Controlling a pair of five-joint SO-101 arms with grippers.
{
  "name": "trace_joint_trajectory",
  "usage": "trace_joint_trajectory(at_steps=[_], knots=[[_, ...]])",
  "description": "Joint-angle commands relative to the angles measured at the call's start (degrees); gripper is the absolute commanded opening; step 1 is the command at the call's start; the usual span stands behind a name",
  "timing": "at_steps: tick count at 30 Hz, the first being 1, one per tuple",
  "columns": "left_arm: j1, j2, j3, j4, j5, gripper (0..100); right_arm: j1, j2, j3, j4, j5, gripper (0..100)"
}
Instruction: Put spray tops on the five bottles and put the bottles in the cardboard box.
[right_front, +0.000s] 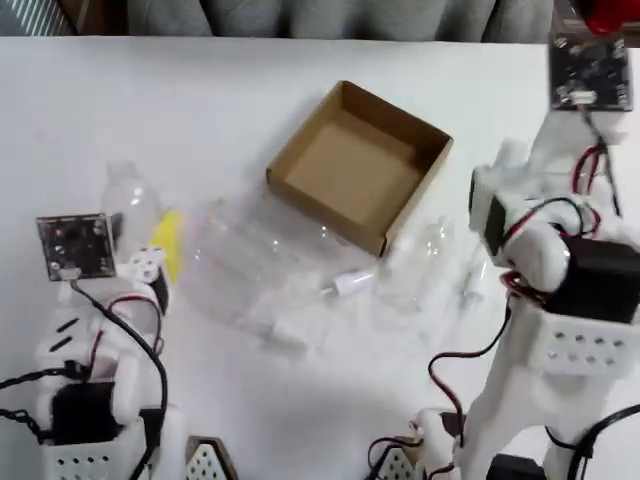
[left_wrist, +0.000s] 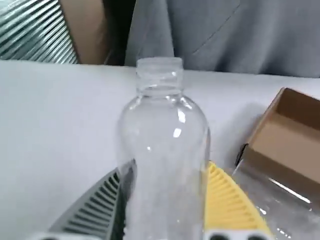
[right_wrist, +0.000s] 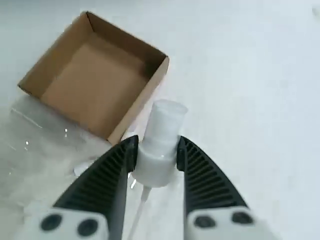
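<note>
A clear uncapped bottle (left_wrist: 165, 150) stands upright between the grey and yellow fingers of my left gripper (left_wrist: 165, 205), which is shut on its body. From above, that bottle (right_front: 128, 200) is at the table's left, next to the yellow finger (right_front: 168, 243). My right gripper (right_wrist: 155, 155) is shut on a white spray top (right_wrist: 159, 142), its dip tube hanging down, held above the table to the right of the cardboard box (right_wrist: 95, 75). The box (right_front: 360, 165) sits open and empty mid-table.
Several clear bottles (right_front: 240, 262) lie on their sides in front of the box, one more (right_front: 430, 250) by its right corner. Loose white spray tops (right_front: 350, 283) (right_front: 285, 335) rest among them. The right arm (right_front: 545, 260) rises at the right edge.
</note>
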Motion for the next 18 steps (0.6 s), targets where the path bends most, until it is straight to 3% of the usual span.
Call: trace_joint_trajectory(at_steps=[1, 7, 11, 18], knots=[[-4.6, 0.0, -0.6, 5.9, -0.6, 3, 1.0, -3.7, 6.3, 0.3, 0.8, 1.8], [-6.3, 14.6, -1.1, 7.0, -0.4, 3, 1.2, -7.3, 24.4, -7.6, 1.1, 1.8], [-6.3, 23.9, -1.1, 4.7, -0.4, 3, 1.7, -9.0, 36.8, -12.4, 8.8, 1.7], [-8.1, 37.7, -2.5, 0.3, -0.4, 3, 12.6, -10.0, 52.2, -21.1, 10.0, 1.6]])
